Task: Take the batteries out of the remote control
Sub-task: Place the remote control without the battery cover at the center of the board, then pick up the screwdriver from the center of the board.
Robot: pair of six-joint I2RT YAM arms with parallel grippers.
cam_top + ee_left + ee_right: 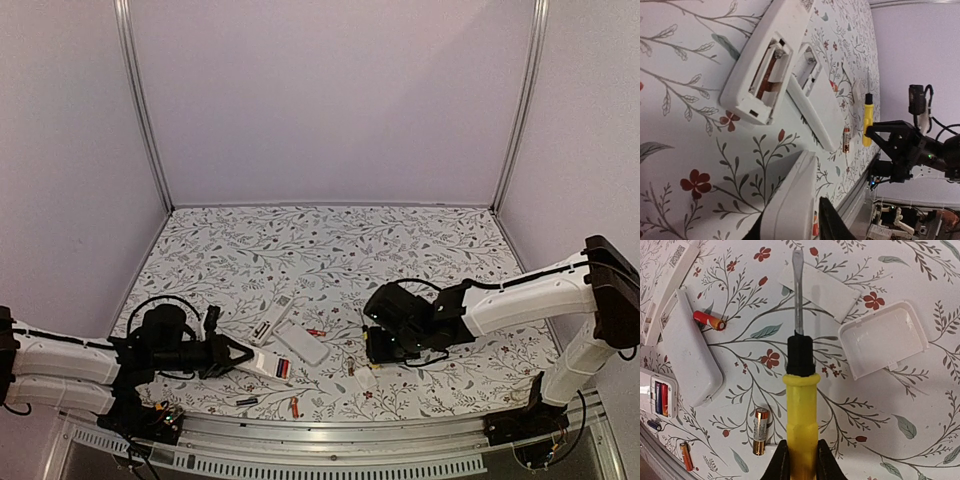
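Note:
My left gripper [238,355] [792,215] is opening at the end of a white remote control [268,364] [790,200] low at the front left. Its open bay still holds red and dark batteries [283,369] [660,399]. Loose batteries lie on the table: a red one [709,320] [316,332], a copper-topped one [759,431], an orange one [685,455] [294,406] and a dark one [654,425] [246,401]. My right gripper [378,345] [800,452] is shut on a yellow-handled screwdriver [801,405], blade pointing away over the table.
Two more white remotes lie in the middle [272,322] [302,343]; one has an open, empty bay [765,65]. A white plate lies under the screwdriver blade, and a clear white tray to the right of it. The metal table edge [330,435] runs close in front.

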